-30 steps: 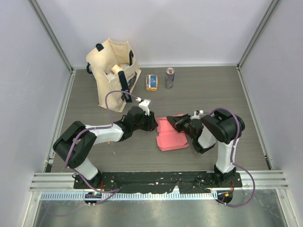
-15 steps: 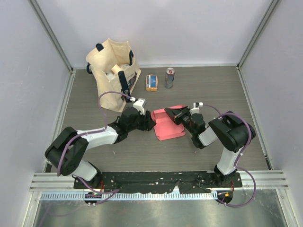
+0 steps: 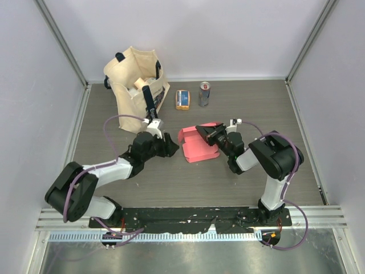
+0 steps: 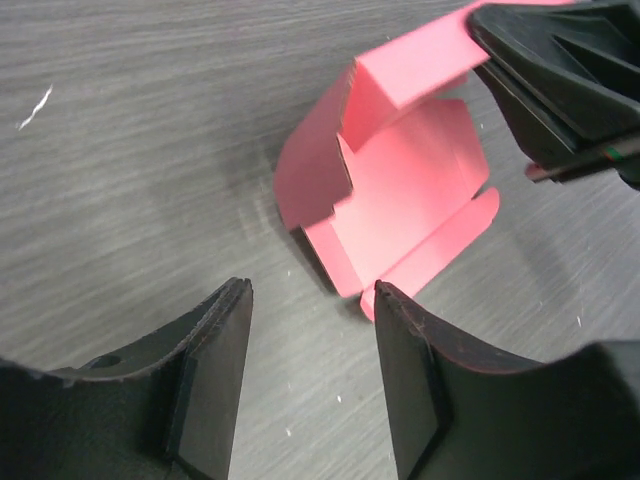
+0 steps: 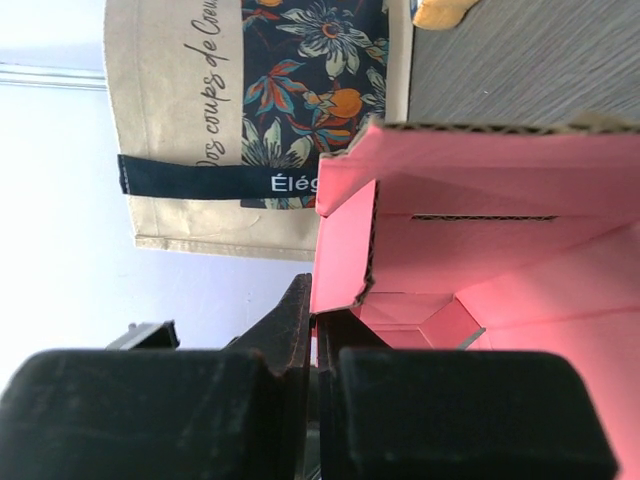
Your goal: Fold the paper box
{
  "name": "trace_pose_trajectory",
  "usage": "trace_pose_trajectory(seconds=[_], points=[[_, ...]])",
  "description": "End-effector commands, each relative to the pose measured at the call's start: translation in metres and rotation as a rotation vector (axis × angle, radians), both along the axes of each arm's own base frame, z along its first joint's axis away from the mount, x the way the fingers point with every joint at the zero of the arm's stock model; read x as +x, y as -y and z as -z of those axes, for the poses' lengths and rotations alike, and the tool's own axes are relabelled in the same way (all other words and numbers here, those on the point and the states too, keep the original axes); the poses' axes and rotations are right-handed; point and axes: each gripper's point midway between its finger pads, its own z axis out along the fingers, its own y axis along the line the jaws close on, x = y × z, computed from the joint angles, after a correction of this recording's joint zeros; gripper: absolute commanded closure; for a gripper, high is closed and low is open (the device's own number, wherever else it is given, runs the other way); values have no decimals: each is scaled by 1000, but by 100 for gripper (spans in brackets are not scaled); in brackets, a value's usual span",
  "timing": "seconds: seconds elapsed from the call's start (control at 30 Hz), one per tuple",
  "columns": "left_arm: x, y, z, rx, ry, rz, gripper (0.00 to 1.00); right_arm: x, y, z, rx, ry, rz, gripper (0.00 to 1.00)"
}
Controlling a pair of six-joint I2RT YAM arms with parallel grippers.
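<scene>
At the left of the grey wood-grain table (image 3: 100, 140), the left gripper (image 3: 170, 146) stands about half open and holds nothing, just beside the paper box (image 3: 195, 148). The box lies near the middle, half formed, with one flap raised. The right gripper (image 3: 205, 133) is closed tightly on this flap. I judge the folding is under way; next, the left fingers (image 4: 215, 350) should push a side wall inward. A tote bag (image 3: 134, 80), a packet (image 3: 182, 99) and a can (image 3: 204, 93) stand at the back, before pale walls.
</scene>
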Motion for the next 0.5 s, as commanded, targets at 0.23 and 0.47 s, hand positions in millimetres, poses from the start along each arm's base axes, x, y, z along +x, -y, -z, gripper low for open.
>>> trace_pose_trajectory(seconds=[0.23, 0.47], points=[[34, -18, -12, 71, 86, -99, 47, 7, -9, -8, 7, 102, -40, 98], [42, 8, -8, 69, 136, 28, 47, 6, -5, -4, 1, 90, -33, 98]])
